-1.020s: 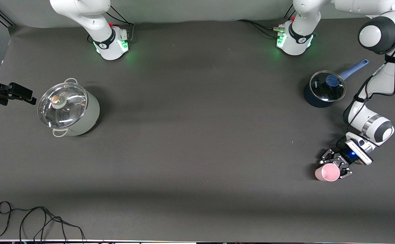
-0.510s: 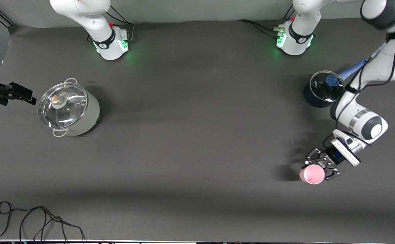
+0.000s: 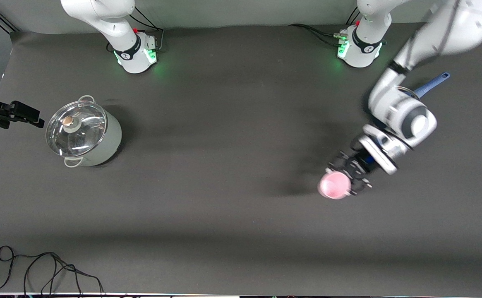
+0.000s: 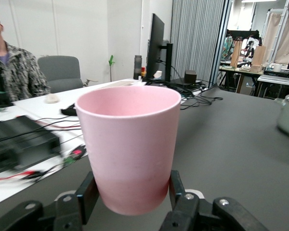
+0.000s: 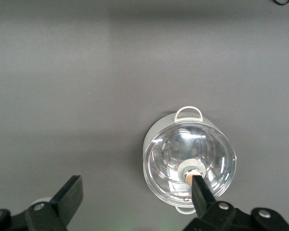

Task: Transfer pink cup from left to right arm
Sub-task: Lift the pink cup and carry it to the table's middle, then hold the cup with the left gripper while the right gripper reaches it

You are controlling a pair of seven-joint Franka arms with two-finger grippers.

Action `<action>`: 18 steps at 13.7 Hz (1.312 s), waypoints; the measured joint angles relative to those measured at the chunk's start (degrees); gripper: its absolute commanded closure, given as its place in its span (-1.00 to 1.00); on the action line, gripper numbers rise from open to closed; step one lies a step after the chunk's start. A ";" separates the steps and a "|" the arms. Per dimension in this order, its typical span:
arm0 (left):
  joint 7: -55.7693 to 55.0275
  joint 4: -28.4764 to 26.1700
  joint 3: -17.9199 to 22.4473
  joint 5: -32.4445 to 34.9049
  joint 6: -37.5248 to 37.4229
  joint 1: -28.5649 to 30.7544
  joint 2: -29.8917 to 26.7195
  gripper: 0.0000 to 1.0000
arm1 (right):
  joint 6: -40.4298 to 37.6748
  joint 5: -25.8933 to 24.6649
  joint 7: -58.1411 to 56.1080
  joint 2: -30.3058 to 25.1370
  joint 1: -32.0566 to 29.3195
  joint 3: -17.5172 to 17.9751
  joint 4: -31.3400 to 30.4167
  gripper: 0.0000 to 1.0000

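The pink cup point(image 3: 332, 185) is a small pale pink tumbler. It is held upright in the air over the table toward the left arm's end. My left gripper point(image 3: 345, 176) is shut on its lower part. In the left wrist view the cup point(image 4: 130, 134) fills the middle, with the left gripper point(image 4: 130, 192) pressing a finger on each side of its base. My right gripper point(image 3: 25, 115) waits at the right arm's end of the table beside the grey pot. In the right wrist view the right gripper point(image 5: 136, 188) is open and empty.
A grey pot with a glass lid point(image 3: 83, 132) stands toward the right arm's end; it also shows in the right wrist view point(image 5: 189, 161). A blue saucepan's handle point(image 3: 431, 84) shows past the left arm. A black cable point(image 3: 46, 269) lies at the table's near edge.
My left gripper has lifted the pink cup and carried it toward the middle of the table and farther from the front camera. The right gripper has not moved.
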 measured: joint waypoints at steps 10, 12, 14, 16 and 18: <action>-3.34 6.10 -26.35 -14.24 24.25 -2.22 -6.60 0.23 | 0.00 0.00 0.00 0.01 0.03 -0.04 0.00 -0.99; -5.78 8.38 -26.44 -14.25 27.19 -4.49 -6.60 0.22 | 0.00 0.35 3.90 0.01 0.13 0.02 0.00 -0.99; -7.19 10.11 -26.45 -14.26 29.40 -6.17 -6.60 0.22 | -0.54 4.10 14.79 0.00 0.22 0.19 0.06 -0.99; -7.65 10.66 -26.44 -14.26 30.08 -6.77 -6.59 0.22 | -3.74 8.70 28.65 -0.08 0.90 0.43 1.02 -0.99; -8.04 10.76 -26.43 -14.27 30.15 -6.92 -6.58 0.22 | -6.02 11.80 42.52 -0.14 4.36 0.61 3.31 -0.99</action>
